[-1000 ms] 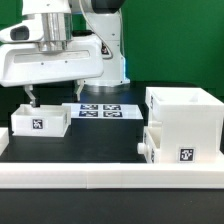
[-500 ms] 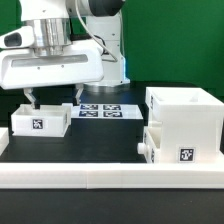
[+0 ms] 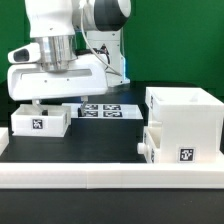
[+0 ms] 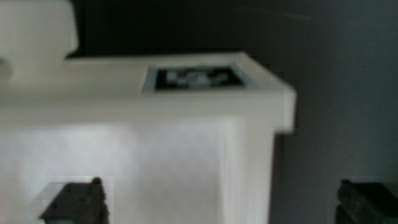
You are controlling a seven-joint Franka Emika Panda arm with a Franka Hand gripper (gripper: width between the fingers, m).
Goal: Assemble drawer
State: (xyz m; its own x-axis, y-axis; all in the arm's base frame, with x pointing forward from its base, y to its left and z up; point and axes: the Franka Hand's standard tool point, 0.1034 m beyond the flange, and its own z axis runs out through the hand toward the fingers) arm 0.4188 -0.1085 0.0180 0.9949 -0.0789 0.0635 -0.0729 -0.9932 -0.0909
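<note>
Gripper [image 3: 33, 101] is positioned astride the loose tray's right wall.
Fingers are spread, nothing gripped; the case [image 3: 182, 125] is seen at 3 o'clock, well apart.

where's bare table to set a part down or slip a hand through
Free: the dark strip between the small tray and the case, in front of the marker board and behind the white rail. Crowded: at the tray's right wall, where the gripper hangs.

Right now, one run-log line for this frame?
step: reach loose tray | gripper: open, astride loose tray's right wall | drawer case: second tray partly inserted | marker board: flat
</note>
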